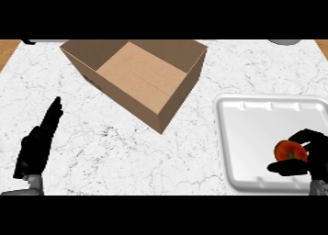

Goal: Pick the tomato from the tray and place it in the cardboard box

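A red tomato [288, 150] lies in the white tray [261, 114] at the right, near the tray's front right corner. My right hand [318, 156] is curled round the tomato, with fingers above it and the thumb below. An open cardboard box [142, 73] stands at the back centre, its near corner pointing toward me. My left hand [37, 144] rests at the lower left with its fingers straight, pointing away from me, holding nothing.
The white marble counter [92, 137] stretches between the box and my left hand. Wooden strips [2, 53] show at the far left and right edges. A grey object [285, 41] peeks in at the top right.
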